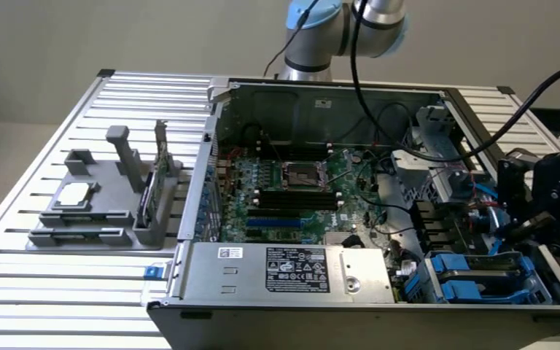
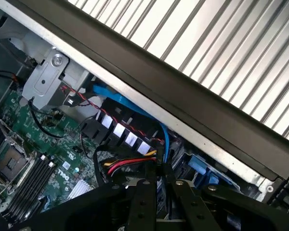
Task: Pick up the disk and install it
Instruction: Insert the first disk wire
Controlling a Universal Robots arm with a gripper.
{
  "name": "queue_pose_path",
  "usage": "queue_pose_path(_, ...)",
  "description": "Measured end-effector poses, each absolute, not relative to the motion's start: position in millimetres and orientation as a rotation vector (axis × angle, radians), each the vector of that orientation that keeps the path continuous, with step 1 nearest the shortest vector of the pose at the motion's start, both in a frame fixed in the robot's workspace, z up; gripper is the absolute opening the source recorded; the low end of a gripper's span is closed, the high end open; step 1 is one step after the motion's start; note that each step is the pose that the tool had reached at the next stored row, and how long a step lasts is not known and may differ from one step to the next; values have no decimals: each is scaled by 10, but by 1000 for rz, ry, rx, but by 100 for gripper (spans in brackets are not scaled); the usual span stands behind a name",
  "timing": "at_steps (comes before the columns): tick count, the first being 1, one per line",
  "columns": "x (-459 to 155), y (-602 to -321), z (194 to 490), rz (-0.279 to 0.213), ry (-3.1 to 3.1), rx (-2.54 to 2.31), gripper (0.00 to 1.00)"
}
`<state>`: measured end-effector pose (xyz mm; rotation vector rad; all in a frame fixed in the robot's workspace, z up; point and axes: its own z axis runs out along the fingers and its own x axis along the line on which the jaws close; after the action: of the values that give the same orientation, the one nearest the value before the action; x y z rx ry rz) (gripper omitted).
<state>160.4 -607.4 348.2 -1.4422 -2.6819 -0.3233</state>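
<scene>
blue plastic framing silver disk (image 1: 469,273)

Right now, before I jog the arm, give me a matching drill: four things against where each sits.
Things: 1 processor chip; 2 green card; 3 power supply; 4 blue carriers.
Places: A in the case, exterior view's right corner; B flat on the grey tray; C along the case's near edge; D upright in a tray slot.
Pairs: 1-B; 2-D; 3-C; 4-A.
</scene>
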Motion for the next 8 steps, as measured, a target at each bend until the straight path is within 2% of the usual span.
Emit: queue_pose_path(8, 1486, -6073, 3497, -313, -2687, -1459, 17)
